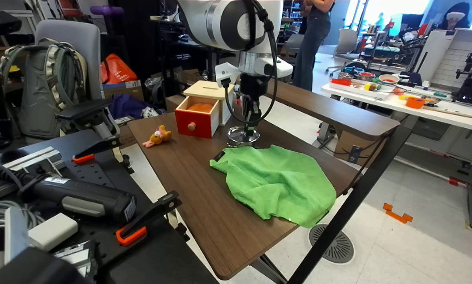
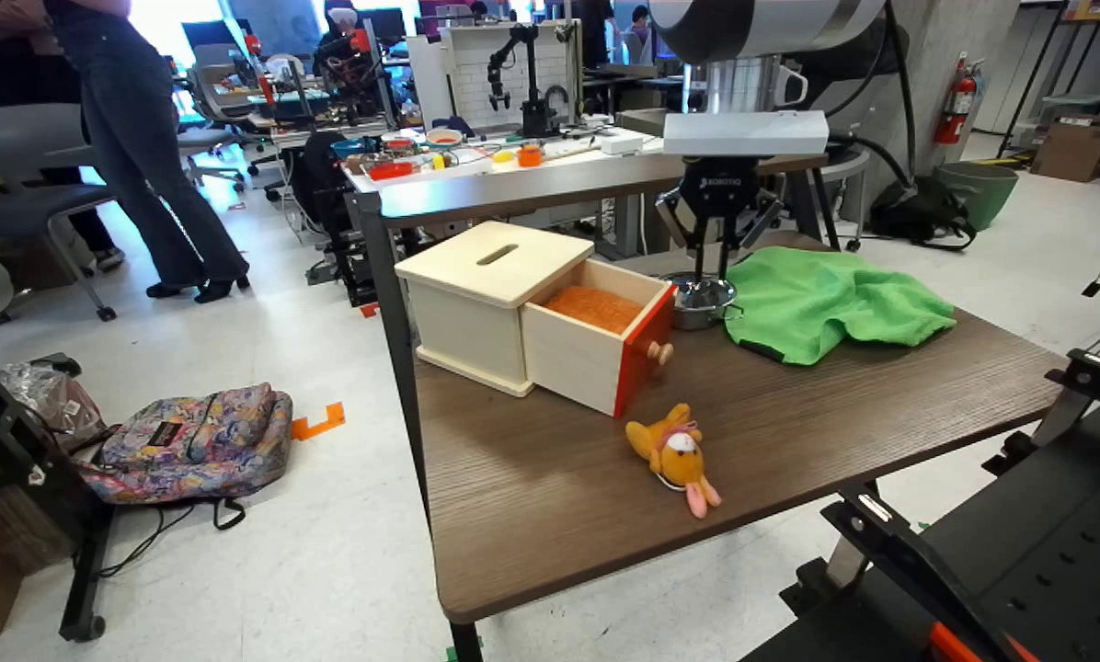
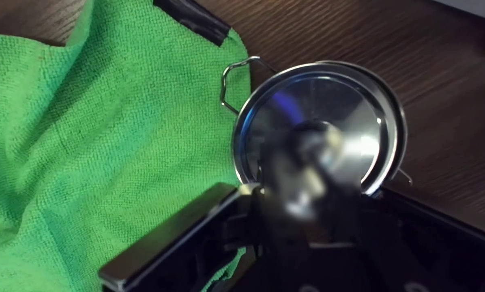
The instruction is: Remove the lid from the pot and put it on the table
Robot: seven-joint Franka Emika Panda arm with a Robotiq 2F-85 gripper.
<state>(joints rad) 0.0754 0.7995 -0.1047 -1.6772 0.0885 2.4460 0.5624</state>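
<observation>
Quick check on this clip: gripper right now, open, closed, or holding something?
Gripper: cannot be told; it is right at the silvery metal lid, but blur in the wrist view hides any grip.

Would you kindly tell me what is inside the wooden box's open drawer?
An orange, rough-looking layer shows inside the drawer; anything beneath it, or farther back under the pale wooden top, is hidden.
</observation>
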